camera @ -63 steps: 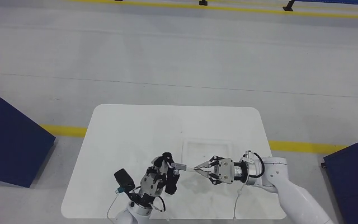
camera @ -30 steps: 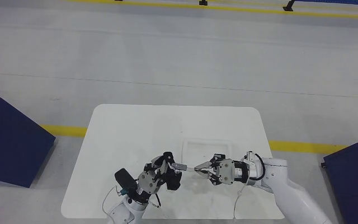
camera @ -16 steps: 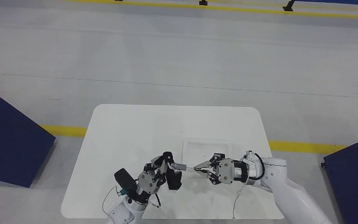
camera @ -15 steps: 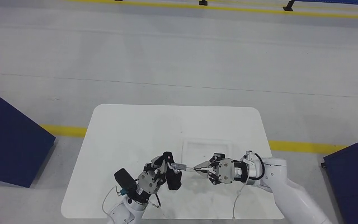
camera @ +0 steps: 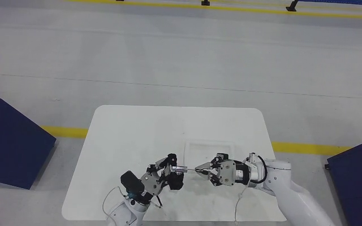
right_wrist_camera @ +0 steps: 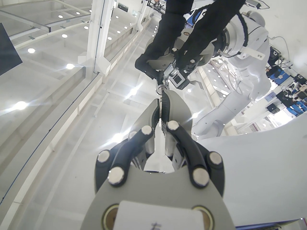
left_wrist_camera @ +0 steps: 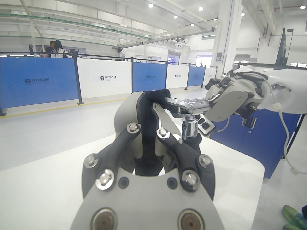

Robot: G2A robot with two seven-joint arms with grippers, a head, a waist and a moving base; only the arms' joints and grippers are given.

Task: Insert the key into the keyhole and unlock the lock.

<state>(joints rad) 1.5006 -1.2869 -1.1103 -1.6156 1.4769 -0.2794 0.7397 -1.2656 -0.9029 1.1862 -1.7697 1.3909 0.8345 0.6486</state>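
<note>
Silver key (camera: pixel 193 169) in line with right hand's fingers, tip toward lock (camera: pixel 180 168)

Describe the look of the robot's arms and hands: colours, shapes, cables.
The left arm and right arm are smooth, rounded white shells. The left hand and right hand match: pale grey bodies and fingers, black linkage bars with round silver bolts, and black pads on the fingers' inner faces. A white cable runs along the right arm, and a black cable loops at its wrist.
</note>
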